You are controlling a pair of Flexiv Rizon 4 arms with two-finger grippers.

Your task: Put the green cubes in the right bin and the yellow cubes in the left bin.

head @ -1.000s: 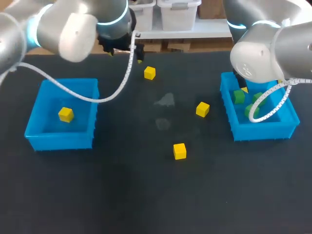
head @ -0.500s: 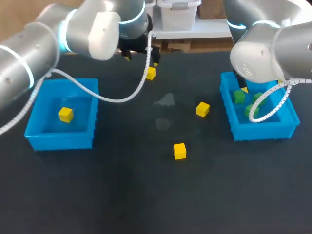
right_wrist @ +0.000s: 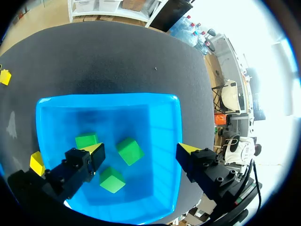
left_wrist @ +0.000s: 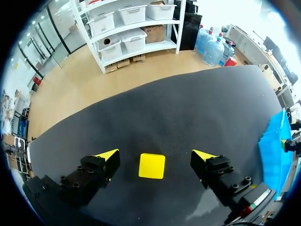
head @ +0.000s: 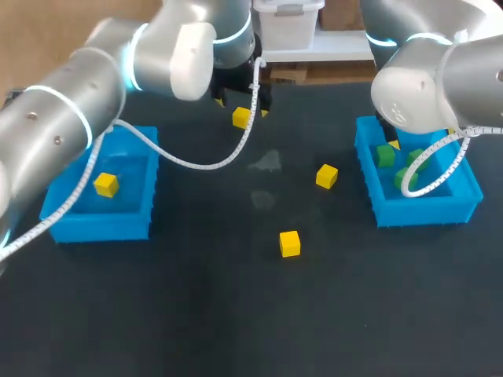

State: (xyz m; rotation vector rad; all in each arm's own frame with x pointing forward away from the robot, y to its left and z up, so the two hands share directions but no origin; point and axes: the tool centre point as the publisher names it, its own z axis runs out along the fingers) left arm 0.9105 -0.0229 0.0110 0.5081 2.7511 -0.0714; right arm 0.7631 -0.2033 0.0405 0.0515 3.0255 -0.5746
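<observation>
At the far middle of the table a yellow cube lies under my left arm. In the left wrist view this cube sits on the mat between the spread fingers of my left gripper, which is open and apart from it. Two more yellow cubes lie mid-table. The left blue bin holds one yellow cube. My right gripper hangs open over the right blue bin, which holds three green cubes.
The right arm covers the far part of the right bin in the head view. White cables loop from both wrists. The mat's near half holds nothing but the one yellow cube.
My left arm has swung right along the far edge, from beside the left bin to over the far yellow cube. The right arm and all cubes have stayed put.
</observation>
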